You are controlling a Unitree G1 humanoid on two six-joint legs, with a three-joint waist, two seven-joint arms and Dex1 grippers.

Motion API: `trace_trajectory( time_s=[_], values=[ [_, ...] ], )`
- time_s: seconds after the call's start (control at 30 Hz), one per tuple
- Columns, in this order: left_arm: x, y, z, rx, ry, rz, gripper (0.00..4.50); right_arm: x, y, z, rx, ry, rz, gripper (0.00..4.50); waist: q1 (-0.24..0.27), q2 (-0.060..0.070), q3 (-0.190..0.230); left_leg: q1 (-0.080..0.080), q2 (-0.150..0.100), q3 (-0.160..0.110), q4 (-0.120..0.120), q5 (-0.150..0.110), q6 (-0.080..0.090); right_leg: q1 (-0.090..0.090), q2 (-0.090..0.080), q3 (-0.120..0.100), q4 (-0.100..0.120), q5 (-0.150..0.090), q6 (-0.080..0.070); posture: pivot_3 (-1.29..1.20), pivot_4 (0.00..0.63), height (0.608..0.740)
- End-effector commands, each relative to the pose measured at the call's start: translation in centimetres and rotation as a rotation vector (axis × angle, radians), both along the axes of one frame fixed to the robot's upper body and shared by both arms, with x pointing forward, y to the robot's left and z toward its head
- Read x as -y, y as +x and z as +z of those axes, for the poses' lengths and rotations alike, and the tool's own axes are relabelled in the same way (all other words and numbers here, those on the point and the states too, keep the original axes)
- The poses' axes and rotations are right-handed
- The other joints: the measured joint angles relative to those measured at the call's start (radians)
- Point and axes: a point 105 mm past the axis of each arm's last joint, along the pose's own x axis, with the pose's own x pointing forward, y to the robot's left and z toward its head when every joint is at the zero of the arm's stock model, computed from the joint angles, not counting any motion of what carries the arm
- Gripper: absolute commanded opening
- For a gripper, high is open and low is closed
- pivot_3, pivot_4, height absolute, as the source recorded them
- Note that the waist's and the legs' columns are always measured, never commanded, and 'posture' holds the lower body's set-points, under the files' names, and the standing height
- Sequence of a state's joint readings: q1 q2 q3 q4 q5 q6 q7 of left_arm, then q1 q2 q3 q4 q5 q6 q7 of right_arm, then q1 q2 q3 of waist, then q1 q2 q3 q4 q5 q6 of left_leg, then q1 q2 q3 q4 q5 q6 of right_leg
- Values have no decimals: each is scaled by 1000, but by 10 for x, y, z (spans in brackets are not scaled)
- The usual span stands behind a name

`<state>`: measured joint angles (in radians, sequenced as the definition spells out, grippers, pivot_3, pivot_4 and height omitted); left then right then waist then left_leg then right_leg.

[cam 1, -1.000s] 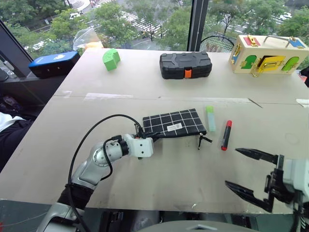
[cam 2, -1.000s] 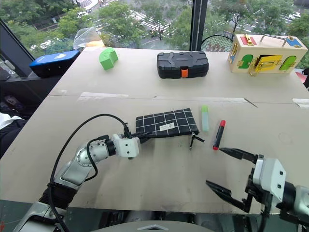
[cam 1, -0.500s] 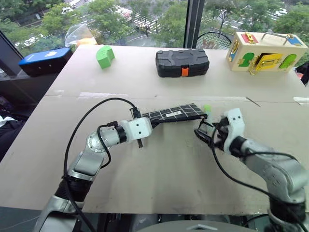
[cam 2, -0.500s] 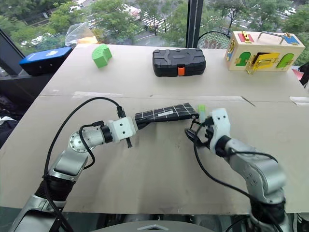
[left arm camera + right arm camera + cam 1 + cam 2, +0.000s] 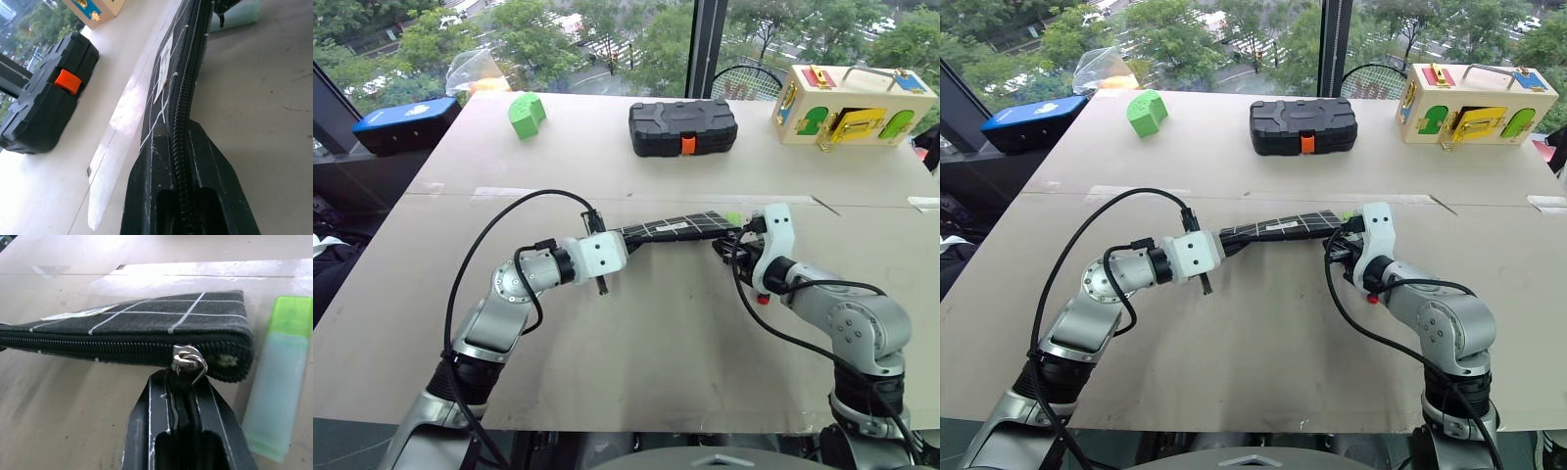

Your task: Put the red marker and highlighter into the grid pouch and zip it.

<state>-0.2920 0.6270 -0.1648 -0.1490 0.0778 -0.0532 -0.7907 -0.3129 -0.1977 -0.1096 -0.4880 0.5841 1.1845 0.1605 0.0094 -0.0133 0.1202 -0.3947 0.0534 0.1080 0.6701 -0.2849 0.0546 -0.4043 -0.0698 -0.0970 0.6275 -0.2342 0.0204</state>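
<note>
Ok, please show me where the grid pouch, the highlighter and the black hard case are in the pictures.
grid pouch (image 5: 146,320): right wrist view, on its checked fabric side above the zipper.
highlighter (image 5: 274,387): right wrist view, on its pale green body below the brighter cap.
black hard case (image 5: 682,125): left eye view, on its ribbed lid.

You see the pouch (image 5: 146,325) in matt woven cloth with a shiny metal zip slider (image 5: 188,361); the highlighter (image 5: 276,382) is frosted translucent plastic, the worktop (image 5: 656,362) dull and smooth.

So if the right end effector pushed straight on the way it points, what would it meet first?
The grid pouch: its zipper edge lies directly ahead of the right end effector, shut at the zipper pull. The highlighter lies off to one side.
</note>
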Motion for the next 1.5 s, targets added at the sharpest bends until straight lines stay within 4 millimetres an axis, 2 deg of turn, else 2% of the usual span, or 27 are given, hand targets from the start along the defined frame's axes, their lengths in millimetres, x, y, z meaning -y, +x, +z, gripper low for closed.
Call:
trace_trajectory(
  time_s=[0.03,0.4,0.67,0.8,1.0,1.1,1.3,1.5],
  values=[
    [4,-3,15,59,0,-23,0,1,1,16,71,4,16,34,0,0,0,0,0,0,0,0,0,0,0,0,0,0,0,0,150,740],
    [6,4,13,63,21,-4,0,-29,-26,14,37,4,269,34,0,0,0,0,0,0,0,0,0,0,0,0,0,0,0,0,150,740],
    [15,-3,8,60,43,-56,0,-49,-24,14,19,21,343,34,1,0,0,0,0,1,0,0,0,0,0,1,0,0,0,0,150,740],
    [16,-9,7,55,48,-89,0,-46,-19,14,8,19,337,34,1,0,0,0,0,1,0,0,0,0,0,0,0,0,0,0,150,740],
    [5,-20,1,30,82,-114,0,-19,-14,10,-21,14,284,34,0,0,0,0,0,1,0,0,0,0,0,0,0,0,0,0,150,740],
    [3,-20,0,24,81,-109,0,-13,-17,12,-30,22,302,34,2,0,0,0,0,1,0,0,0,0,-1,0,0,0,0,0,150,740],
    [5,-20,1,26,77,-112,0,-15,-28,16,-34,29,378,34,1,0,0,0,0,1,0,0,0,0,0,1,0,0,0,0,150,740],
    [8,-21,0,25,74,-130,0,-30,-30,14,-43,21,426,34,1,0,0,0,0,1,0,0,0,0,0,1,0,0,0,0,150,740]
  ],
)
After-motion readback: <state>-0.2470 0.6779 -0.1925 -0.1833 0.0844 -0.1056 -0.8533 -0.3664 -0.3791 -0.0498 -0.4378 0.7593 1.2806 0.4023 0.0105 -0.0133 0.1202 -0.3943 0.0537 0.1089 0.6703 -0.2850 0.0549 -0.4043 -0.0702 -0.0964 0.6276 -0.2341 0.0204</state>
